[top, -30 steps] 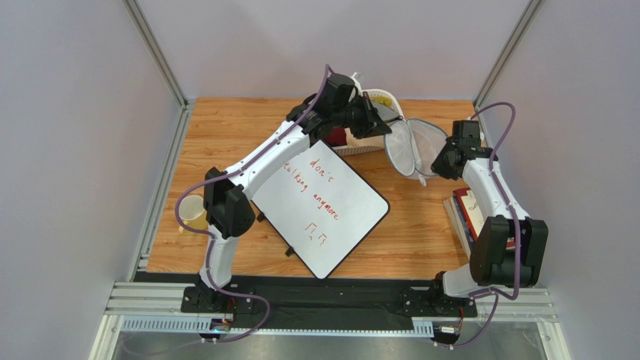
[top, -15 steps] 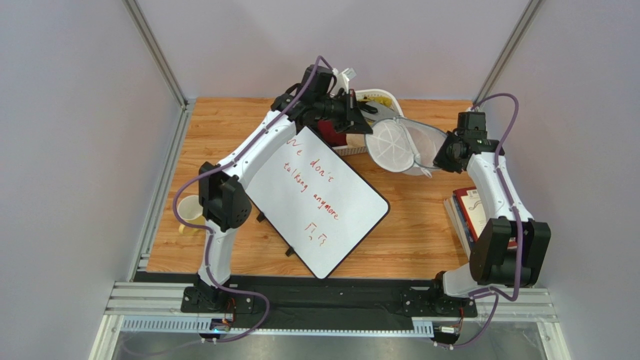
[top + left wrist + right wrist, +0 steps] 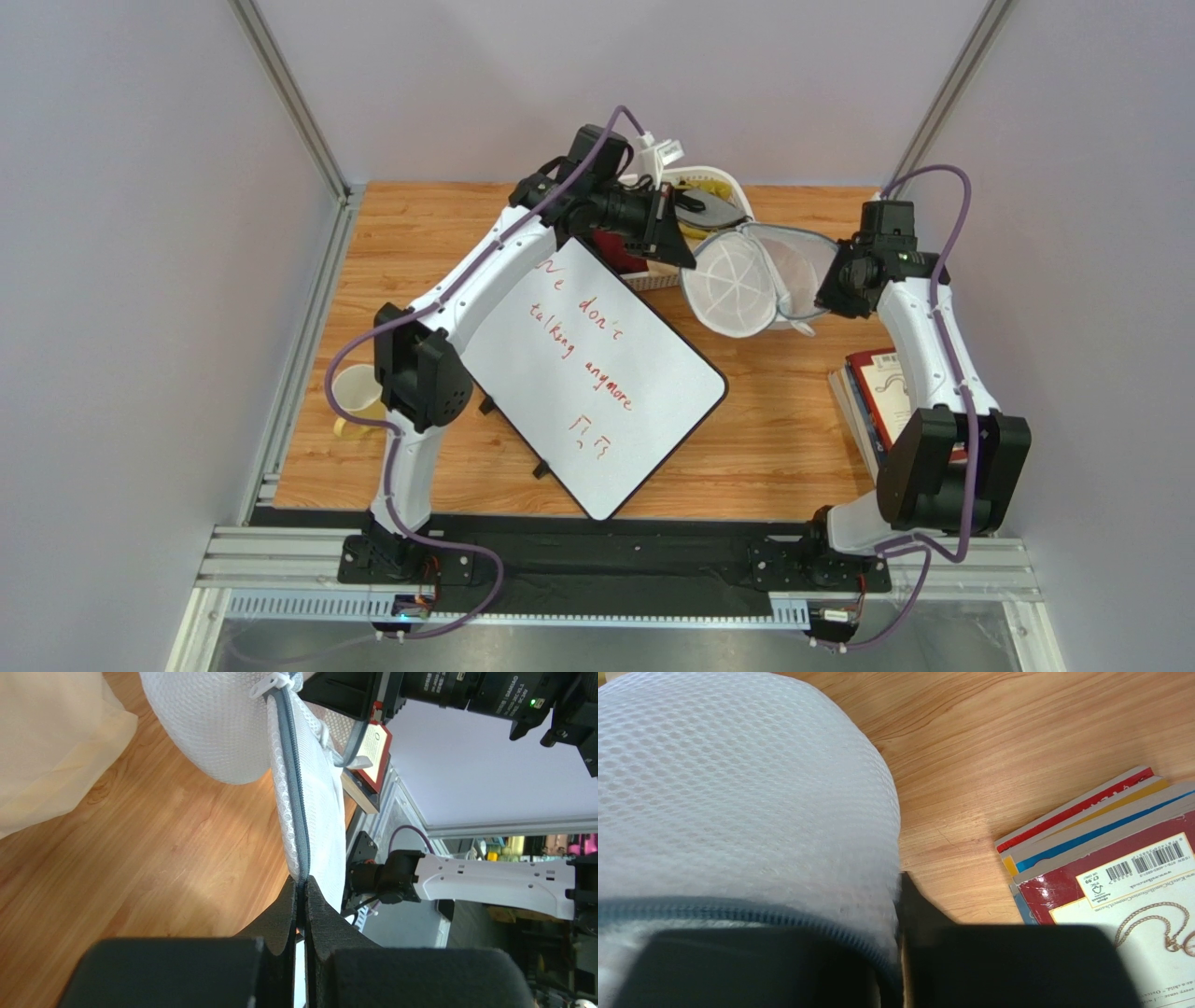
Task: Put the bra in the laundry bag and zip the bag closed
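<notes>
Left gripper [image 3: 302, 889]: pinched tight on the grey zipper band of the laundry bag [image 3: 732, 280]; bag extends ahead of its fingertips
Right gripper [image 3: 901, 910]: clamped on the bag's opposite rim; mesh dome bulges above its fingers
Laundry bag: stretched between both grippers; contents not discernible through mesh
White slotted basket [image 3: 711, 179]: just behind left gripper; contents mostly hidden
Books [image 3: 1116, 868]: near right gripper, lying flat

On the worktop [image 3: 421, 238] I count one whiteboard [image 3: 603, 378], one laundry bag [image 3: 732, 280], one white basket [image 3: 716, 179], one yellow cup [image 3: 358, 396] and one book stack [image 3: 873, 385] at right. There are two arms: left arm [image 3: 484, 287], right arm [image 3: 919, 336].
</notes>
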Tool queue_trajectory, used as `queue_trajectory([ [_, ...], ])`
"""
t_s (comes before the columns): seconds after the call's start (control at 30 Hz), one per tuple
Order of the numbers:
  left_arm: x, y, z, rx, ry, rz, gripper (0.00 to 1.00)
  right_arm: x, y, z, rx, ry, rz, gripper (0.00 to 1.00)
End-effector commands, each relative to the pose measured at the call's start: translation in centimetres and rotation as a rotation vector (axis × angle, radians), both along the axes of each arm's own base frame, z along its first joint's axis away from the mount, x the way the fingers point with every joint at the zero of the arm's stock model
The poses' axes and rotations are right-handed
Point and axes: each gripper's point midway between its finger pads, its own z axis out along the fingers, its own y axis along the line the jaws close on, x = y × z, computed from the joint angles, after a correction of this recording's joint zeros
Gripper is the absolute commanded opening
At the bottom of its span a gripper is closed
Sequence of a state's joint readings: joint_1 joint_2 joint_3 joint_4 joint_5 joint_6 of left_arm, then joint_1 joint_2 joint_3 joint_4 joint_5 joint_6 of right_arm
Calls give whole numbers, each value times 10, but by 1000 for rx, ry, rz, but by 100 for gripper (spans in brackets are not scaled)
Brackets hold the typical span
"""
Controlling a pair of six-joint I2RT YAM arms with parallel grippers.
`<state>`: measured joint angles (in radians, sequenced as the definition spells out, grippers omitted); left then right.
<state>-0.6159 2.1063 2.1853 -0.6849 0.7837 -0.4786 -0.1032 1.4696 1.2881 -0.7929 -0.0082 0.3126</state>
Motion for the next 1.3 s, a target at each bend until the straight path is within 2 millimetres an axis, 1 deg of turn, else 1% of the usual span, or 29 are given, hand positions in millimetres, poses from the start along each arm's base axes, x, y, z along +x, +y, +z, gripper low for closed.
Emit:
queue_trajectory([
  [0.0,-11,-16,11,-50,-32,-72,0,10,-1,16,5,-12,28,34],
  [0.03,-10,-19,8,-49,-29,-59,0,7,1,15,0,4,31,41],
  [0.07,-12,-25,8,-59,10,-46,0,6,1,17,-10,6,32,50],
  [0.13,-7,-32,6,-90,33,-24,0,4,-2,24,-54,-1,14,56],
  [0.17,-7,-34,6,-100,65,-10,0,2,-2,26,-55,-4,11,61],
  [0.2,-4,-37,6,-112,66,-7,0,0,-2,31,-68,-20,9,61],
  [0.23,-3,-38,5,-113,74,-2,0,-1,2,31,-73,-21,17,68],
  [0.4,-2,-42,0,-114,113,8,0,-2,2,34,-99,-27,15,70],
  [0.47,-3,-44,-1,-116,123,-1,0,-3,13,36,-101,-36,43,70],
  [0.5,-1,-45,-3,-116,129,-4,0,-4,11,37,-125,-36,41,70],
  [0.53,-3,-46,-5,-116,144,-10,0,-4,21,36,-132,-38,65,70],
  [0.57,-2,-47,-7,-115,152,-12,0,-6,18,32,-142,-25,60,70],
  [0.6,-1,-49,-14,-109,166,-15,0,-6,12,29,-174,-12,37,70],
  [0.63,0,-50,-17,-108,184,-17,0,-7,8,23,-191,10,26,70],
  [0.67,-1,-51,-20,-107,192,-20,0,-8,2,20,-219,22,9,72],
  [0.7,1,-52,-28,-98,205,-20,0,-7,-1,19,-226,26,-4,73],
  [0.77,2,-53,-33,-92,212,-19,0,-3,-6,12,-248,42,-21,69],
  [0.8,3,-54,-39,-85,225,-18,0,-2,-8,9,-252,52,-27,68],
  [0.93,3,-54,-45,-74,231,-18,0,0,-18,-5,-282,92,-53,64],
  [1.07,5,-55,-47,-67,225,-17,0,-1,-21,-12,-307,114,-54,67],
  [1.13,5,-55,-50,-56,226,-23,0,-1,-35,-16,-299,122,-91,67],
  [1.2,5,-54,-54,-45,225,-26,0,0,-38,-20,-293,129,-101,66],
  [1.27,6,-53,-57,-32,218,-20,0,4,-43,-25,-280,134,-116,63],
])
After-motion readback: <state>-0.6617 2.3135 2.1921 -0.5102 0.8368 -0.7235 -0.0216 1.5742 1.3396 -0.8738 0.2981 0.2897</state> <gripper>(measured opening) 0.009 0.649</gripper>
